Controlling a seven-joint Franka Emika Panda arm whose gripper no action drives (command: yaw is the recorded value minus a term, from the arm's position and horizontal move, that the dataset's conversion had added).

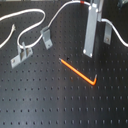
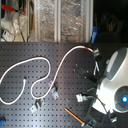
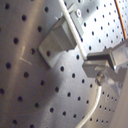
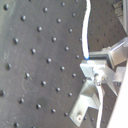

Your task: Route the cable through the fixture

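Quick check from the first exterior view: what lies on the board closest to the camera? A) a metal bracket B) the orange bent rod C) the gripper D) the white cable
B: the orange bent rod lies nearest the camera, with the white cable and metal brackets farther back.

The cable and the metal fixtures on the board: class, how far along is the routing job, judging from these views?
Done: the gripper seems shut on the cable near its red-orange band. In hand: that end is held above the board, right beside a fixture. Left: in the first exterior view, the cable passes through the two left fixtures but not yet through the one at the right, so the threading appears not yet done.
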